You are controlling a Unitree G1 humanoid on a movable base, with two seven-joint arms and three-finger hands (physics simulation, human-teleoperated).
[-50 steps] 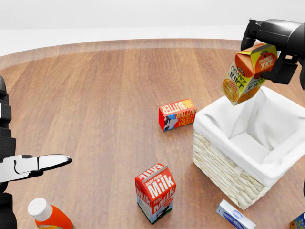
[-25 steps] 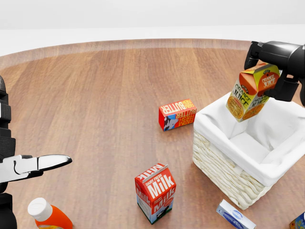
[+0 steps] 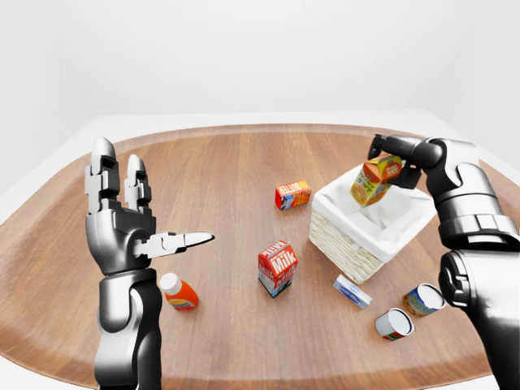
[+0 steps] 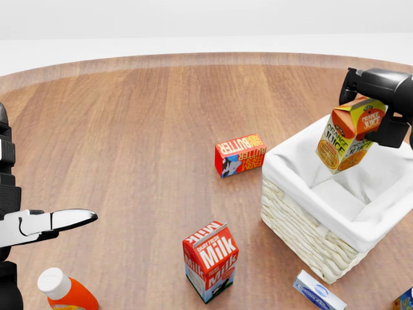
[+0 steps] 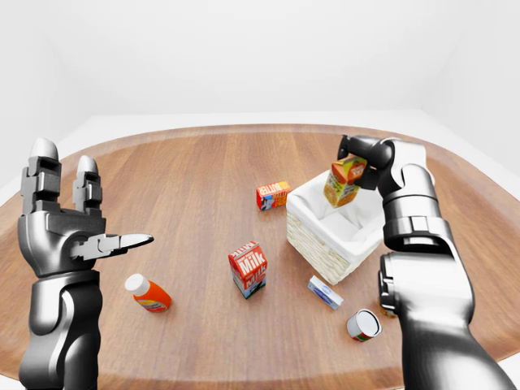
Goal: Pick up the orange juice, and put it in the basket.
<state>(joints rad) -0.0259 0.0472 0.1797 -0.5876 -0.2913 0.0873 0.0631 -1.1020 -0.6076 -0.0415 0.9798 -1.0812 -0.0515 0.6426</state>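
Pickup part is done: the right hand [image 4: 382,110] is clenched around the orange-and-yellow orange juice carton [image 4: 348,134], tilted in the air over the white-lined wicker basket [image 4: 303,223]. What's left is lowering and letting go. Left hand [image 3: 130,223] hangs spread and empty over the wooden counter [image 4: 129,129].

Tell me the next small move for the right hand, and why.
Probably lower a little more, then release: the right hand holds the orange-and-yellow orange juice carton tilted over the white-lined wicker basket, its bottom not yet on the liner.
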